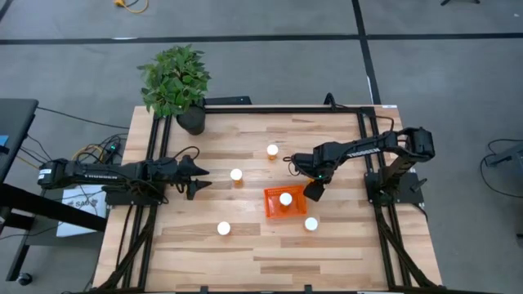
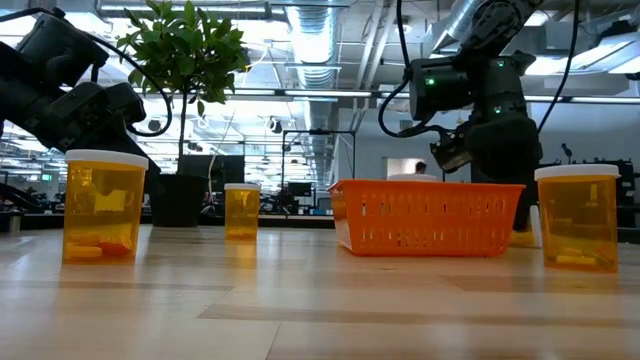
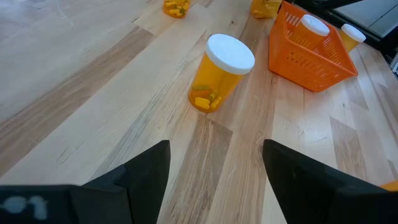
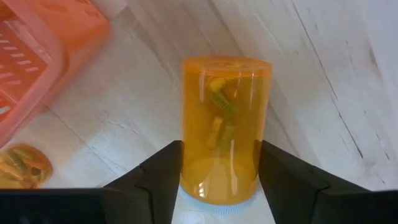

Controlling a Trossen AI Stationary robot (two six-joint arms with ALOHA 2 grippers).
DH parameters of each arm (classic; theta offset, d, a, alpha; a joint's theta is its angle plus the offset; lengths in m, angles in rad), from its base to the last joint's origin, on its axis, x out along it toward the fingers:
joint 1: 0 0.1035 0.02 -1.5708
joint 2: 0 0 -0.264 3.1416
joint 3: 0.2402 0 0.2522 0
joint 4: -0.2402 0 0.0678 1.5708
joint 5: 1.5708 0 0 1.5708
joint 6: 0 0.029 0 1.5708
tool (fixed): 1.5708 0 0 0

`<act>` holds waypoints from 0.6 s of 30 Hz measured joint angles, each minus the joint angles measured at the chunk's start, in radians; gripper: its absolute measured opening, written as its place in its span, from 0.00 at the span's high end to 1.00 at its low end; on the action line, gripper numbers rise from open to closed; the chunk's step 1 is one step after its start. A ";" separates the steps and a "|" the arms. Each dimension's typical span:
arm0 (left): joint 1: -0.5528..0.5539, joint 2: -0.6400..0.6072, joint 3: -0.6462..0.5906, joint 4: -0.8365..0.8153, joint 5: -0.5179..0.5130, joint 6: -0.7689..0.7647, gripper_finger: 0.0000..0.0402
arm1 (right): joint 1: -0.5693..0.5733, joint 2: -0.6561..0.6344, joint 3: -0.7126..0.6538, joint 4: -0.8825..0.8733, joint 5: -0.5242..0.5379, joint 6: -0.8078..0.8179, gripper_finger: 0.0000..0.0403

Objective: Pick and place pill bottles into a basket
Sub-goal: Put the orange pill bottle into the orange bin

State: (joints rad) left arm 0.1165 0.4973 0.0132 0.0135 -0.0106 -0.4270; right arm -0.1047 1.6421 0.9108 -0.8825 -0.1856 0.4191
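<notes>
I've got the right pincer (image 4: pixel 217 168) clamped on a pill bottle (image 4: pixel 225 127), fingers pressed to either side of the orange body close to the white cap, and it rests on the table, just right of the basket. One bottle (image 1: pixel 285 198) already sits inside the basket. Outside it, one bottle (image 1: pixel 311 224) stands just beside the basket's near right corner, one (image 1: pixel 272 150) beyond its far side, one (image 1: pixel 236 175) off its far left corner, and one (image 1: pixel 223 229) well off to its left.

My read on handling: these are light, stiff plastic cylinders with a few loose pills inside, smooth-walled, so they could slip or swivel in a loose grip. Squeezing across the body, near the cap, looks the safest hold; the cap itself is too shallow.

The left pincer (image 3: pixel 214 168) is spread wide, empty, hovering left of the basket and pointed at the bottle off the far left corner. The table (image 1: pixel 245 261) is bare wood, so a dropped bottle would roll.
</notes>
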 joint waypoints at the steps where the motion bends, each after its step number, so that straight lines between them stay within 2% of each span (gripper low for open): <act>1: 0.000 0.000 0.000 0.000 0.000 0.000 0.39 | 0.000 0.000 0.000 0.000 0.000 0.000 0.52; 8: 0.000 0.000 0.000 0.000 0.000 0.000 0.39 | -0.001 0.000 0.022 -0.017 -0.006 -0.019 0.54; 18: 0.000 0.000 0.000 0.000 0.000 0.000 0.39 | -0.035 -0.004 0.141 -0.155 0.002 -0.120 0.53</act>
State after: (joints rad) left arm 0.1164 0.4973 0.0133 0.0135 -0.0109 -0.4267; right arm -0.1400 1.6380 1.0518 -1.0375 -0.1841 0.2987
